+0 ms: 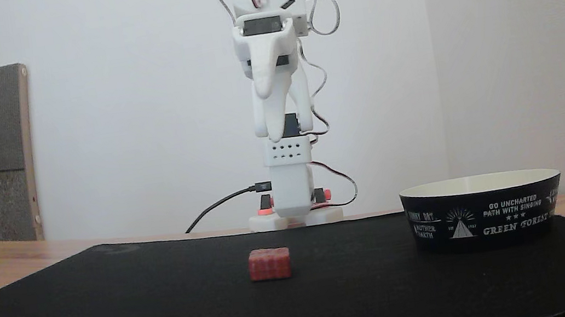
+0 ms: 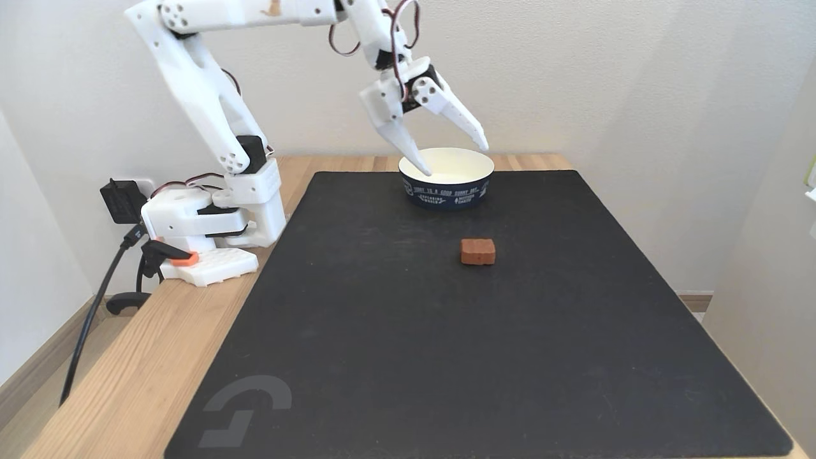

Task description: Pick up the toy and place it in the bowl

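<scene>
Holding my gripper (image 2: 456, 160) spread wide and empty in the air, the toy (image 2: 478, 251) lying at five o'clock from the bowl (image 2: 446, 191)

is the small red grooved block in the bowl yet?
No, the small red grooved block lies on the black mat, apart from the black cream-lined bowl.

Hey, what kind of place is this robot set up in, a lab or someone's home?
Probably a home room, a hobby setup: a light wooden table against plain white walls, a large black desk mat under a small white desktop robot arm, and a wall outlet plug.
</scene>
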